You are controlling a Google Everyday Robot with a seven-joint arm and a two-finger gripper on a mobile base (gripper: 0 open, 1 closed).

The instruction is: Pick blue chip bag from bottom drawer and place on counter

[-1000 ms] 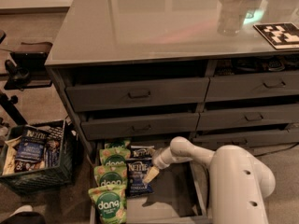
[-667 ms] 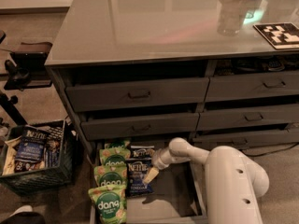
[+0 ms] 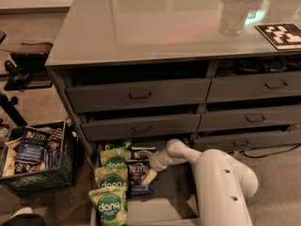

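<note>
The blue chip bag lies flat in the open bottom drawer, just right of a column of green "dang" bags. My white arm reaches in from the lower right. My gripper hangs right over the blue bag's middle, its pale fingertips at or touching the bag. The counter is the wide glossy grey top of the cabinet above.
Upper drawers with bar handles are partly pulled out above the bottom one. A black crate with more Kettle bags stands on the floor at left. A clear cup and a black-white marker board sit on the counter's right.
The arm has shifted slightly left and down toward the blue bag. The bags have not moved.
</note>
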